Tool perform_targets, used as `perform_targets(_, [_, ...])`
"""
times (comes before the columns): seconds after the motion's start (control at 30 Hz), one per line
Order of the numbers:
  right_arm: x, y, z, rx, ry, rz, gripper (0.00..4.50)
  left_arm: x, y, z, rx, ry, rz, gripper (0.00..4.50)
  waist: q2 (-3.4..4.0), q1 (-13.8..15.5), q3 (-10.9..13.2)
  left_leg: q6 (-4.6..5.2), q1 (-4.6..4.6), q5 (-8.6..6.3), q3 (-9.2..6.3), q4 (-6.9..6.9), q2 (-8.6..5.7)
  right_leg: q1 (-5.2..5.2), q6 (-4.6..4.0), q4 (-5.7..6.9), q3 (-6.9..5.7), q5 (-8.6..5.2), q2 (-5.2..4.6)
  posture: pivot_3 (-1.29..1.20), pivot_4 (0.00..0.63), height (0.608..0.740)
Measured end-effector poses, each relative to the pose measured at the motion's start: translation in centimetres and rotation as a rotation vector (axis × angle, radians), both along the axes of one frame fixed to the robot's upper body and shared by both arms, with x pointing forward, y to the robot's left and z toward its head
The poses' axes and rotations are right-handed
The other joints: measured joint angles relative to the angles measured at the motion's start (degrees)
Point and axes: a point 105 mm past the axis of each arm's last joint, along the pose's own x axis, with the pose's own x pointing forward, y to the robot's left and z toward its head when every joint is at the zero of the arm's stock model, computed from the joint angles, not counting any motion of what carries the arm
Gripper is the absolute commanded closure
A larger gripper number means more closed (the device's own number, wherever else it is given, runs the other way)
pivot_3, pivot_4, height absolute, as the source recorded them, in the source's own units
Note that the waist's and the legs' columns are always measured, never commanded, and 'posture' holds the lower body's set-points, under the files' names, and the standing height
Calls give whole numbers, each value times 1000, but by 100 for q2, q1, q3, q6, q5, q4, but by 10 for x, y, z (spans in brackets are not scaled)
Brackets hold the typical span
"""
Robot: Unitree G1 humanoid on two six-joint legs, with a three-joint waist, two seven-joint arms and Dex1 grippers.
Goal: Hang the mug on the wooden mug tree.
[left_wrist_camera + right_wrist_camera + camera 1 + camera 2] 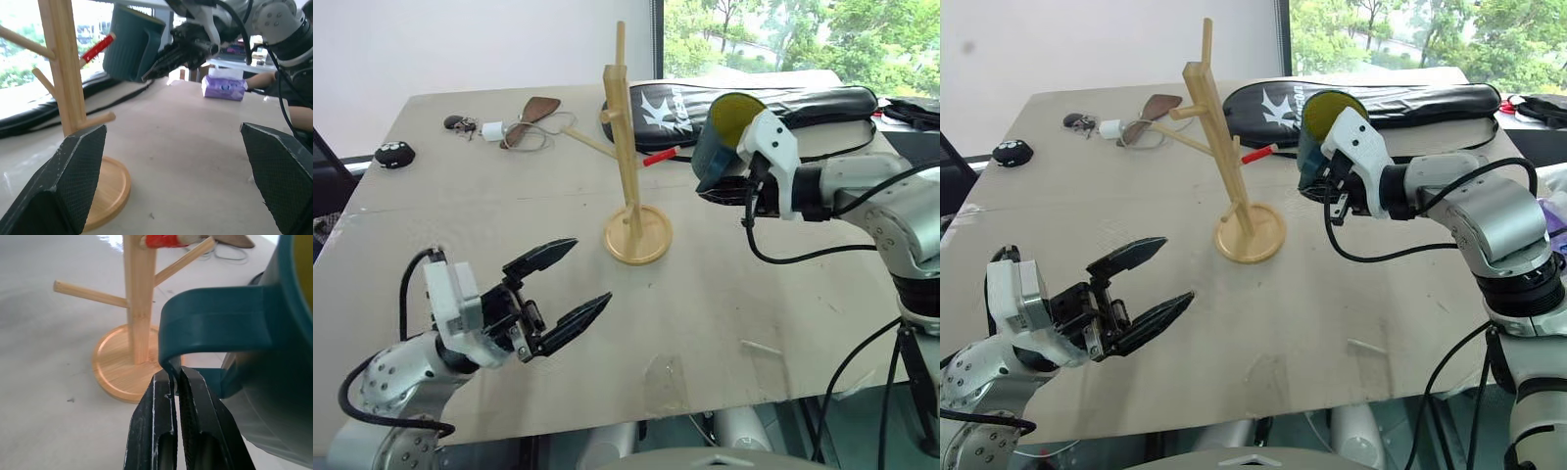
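In the right wrist view the mug (pixel 274 382) runs off the edge, so only its handle and part of the wall show, and the wooden mug tree (pixel 135 298) is cut at the top, its red-tipped peg (pixel 164 241) half lost. From the head, the right gripper (pixel 736 184) hides part of the right side of the mug (the white wrist housing sits in front). The small dark things (pixel 460 123) at the far corner of the table (pixel 724 323) are too small to name. In the left wrist view a person's forearm (pixel 298 115) is cut off by the edge, and the print on the purple packet (pixel 224 87) is unreadable.
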Motion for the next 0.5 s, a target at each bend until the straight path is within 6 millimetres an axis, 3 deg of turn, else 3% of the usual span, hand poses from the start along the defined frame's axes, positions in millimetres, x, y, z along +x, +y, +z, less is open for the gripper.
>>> perform_targets(0.5, [13, 30, 19, 11, 8, 131, 4427, -4, -4, -2, -32, -5, 58, 0, -1, -4, 0, 0, -3, 0, -2, 0, -1, -3, 0, 0, -1, 0, 0, 0, 150, 740])
